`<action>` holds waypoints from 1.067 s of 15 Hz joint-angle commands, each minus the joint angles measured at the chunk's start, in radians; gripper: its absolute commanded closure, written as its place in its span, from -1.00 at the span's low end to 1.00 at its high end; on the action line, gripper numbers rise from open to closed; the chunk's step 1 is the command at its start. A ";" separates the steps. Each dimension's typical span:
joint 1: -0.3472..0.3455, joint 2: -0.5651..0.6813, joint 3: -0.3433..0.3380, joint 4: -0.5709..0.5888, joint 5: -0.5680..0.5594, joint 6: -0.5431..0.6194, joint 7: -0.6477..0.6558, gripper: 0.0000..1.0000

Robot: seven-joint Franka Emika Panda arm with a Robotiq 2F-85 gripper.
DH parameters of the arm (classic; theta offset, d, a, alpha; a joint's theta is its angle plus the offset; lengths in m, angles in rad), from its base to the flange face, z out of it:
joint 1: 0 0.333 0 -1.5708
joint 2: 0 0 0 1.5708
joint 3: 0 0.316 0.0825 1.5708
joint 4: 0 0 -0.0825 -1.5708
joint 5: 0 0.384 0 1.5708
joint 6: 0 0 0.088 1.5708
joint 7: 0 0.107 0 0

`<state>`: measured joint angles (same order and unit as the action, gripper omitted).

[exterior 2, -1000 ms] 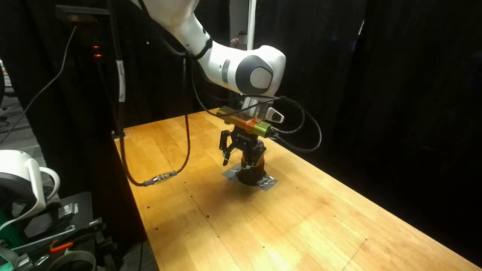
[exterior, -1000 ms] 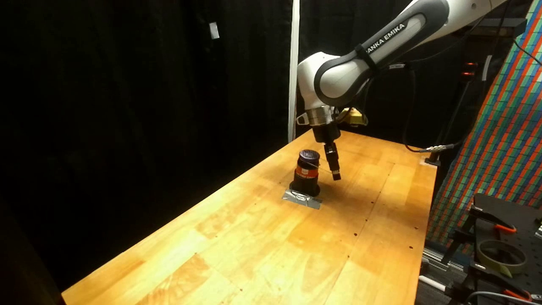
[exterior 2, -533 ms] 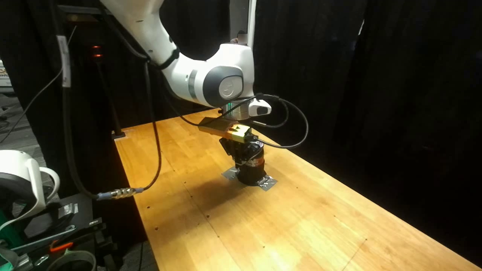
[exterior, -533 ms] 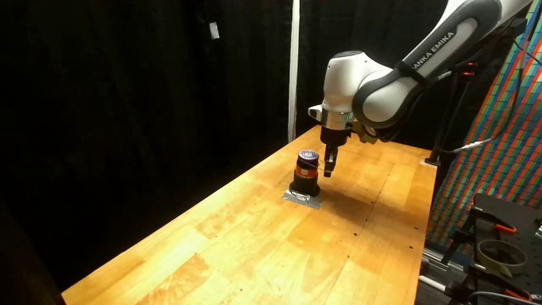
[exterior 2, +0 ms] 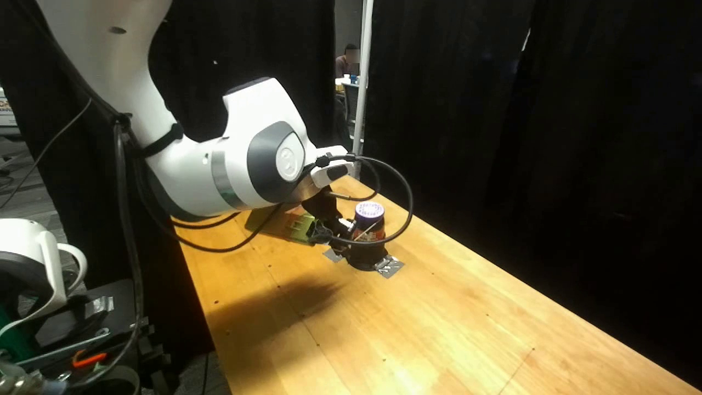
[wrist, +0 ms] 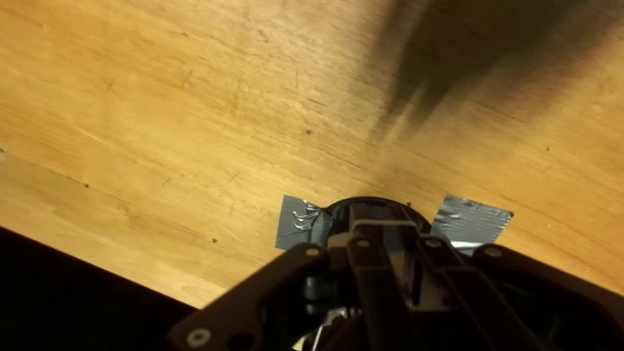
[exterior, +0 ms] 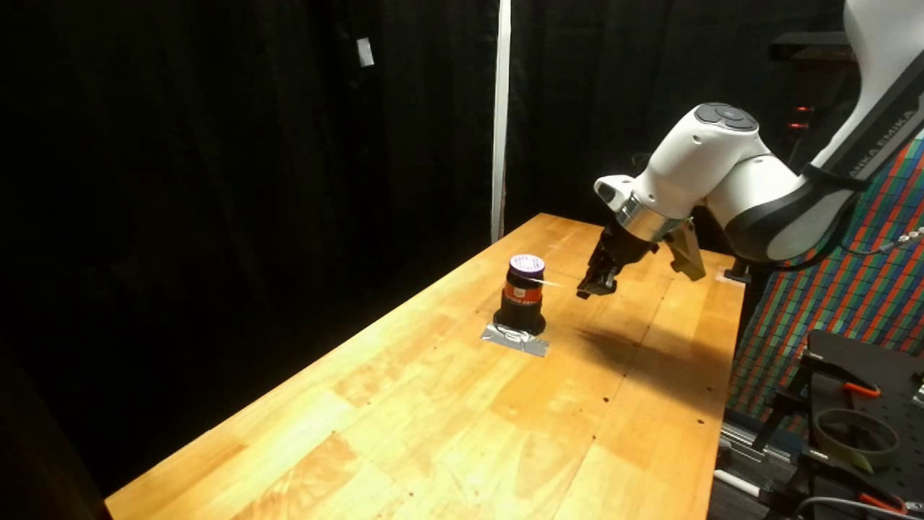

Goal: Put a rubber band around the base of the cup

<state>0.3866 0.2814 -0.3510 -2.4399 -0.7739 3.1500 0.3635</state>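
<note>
You are holding the gripper (exterior: 590, 289) tilted, right of centre in an exterior view — its fingers (wrist: 371, 213) are clenching together at lower centre of the wrist view, whether on the band I cannot tell. The cup (exterior: 521, 296) is standing upright near mid-frame — the rubber band (exterior: 546, 282) is stretching from its upper half toward the gripper.
</note>
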 commanded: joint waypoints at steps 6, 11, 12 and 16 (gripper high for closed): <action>0.459 0.130 -0.617 -0.021 -0.120 0.437 0.066 0.72; 0.555 0.317 -0.660 -0.141 0.159 0.813 -0.106 0.72; 0.556 0.347 -0.646 -0.160 0.193 0.877 -0.127 0.71; 0.318 0.314 -0.289 -0.212 0.507 1.017 -0.466 0.69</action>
<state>0.8430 0.6037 -0.8259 -2.6129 -0.4412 4.0410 0.0947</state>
